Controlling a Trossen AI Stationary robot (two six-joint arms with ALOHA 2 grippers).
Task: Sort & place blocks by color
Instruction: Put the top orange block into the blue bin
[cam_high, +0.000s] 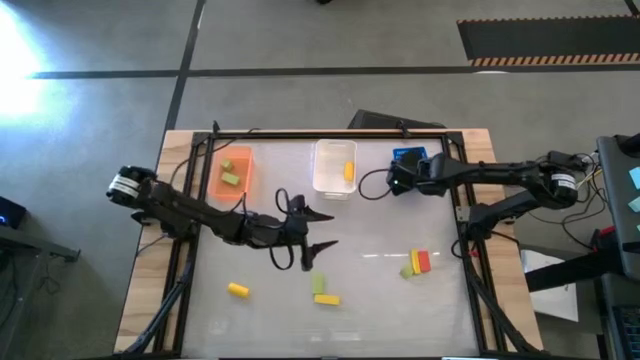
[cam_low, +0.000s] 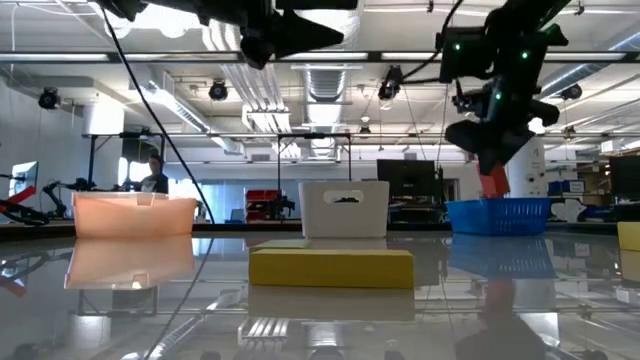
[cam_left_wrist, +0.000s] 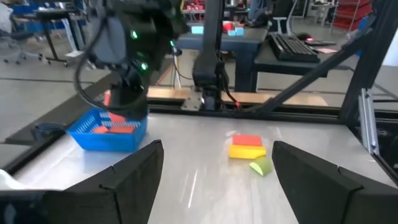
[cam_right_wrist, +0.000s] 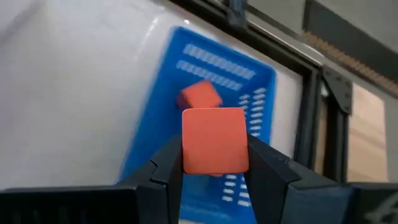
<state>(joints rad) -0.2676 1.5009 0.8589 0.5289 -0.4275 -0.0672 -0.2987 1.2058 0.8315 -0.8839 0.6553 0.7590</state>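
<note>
My right gripper (cam_right_wrist: 214, 169) hangs over the blue bin (cam_right_wrist: 249, 106) at the table's far right, shut on a red block (cam_right_wrist: 214, 140). Another red block (cam_right_wrist: 199, 96) lies in that bin. My left gripper (cam_high: 322, 229) stands open above the table's middle, holding nothing. On the table near it lie a green block (cam_high: 318, 283) and two yellow blocks (cam_high: 327, 298) (cam_high: 237, 290). A red, a yellow and a green block lie together (cam_left_wrist: 249, 149) toward the right. Green blocks lie in the orange bin (cam_high: 232, 172), and a yellow one in the clear bin (cam_high: 334, 167). My right gripper pinches the red block by two opposite side faces (cam_right_wrist: 186, 152) between its two fingers. The fingers slant down toward the bin. The block is lifted clear, above the blue bin's inside (cam_low: 497, 213).
The three bins stand in a row along the far edge. A black frame (cam_high: 330, 135) runs round the table, with uprights at the corners. Bare tabletop lies between the loose blocks at the near side.
</note>
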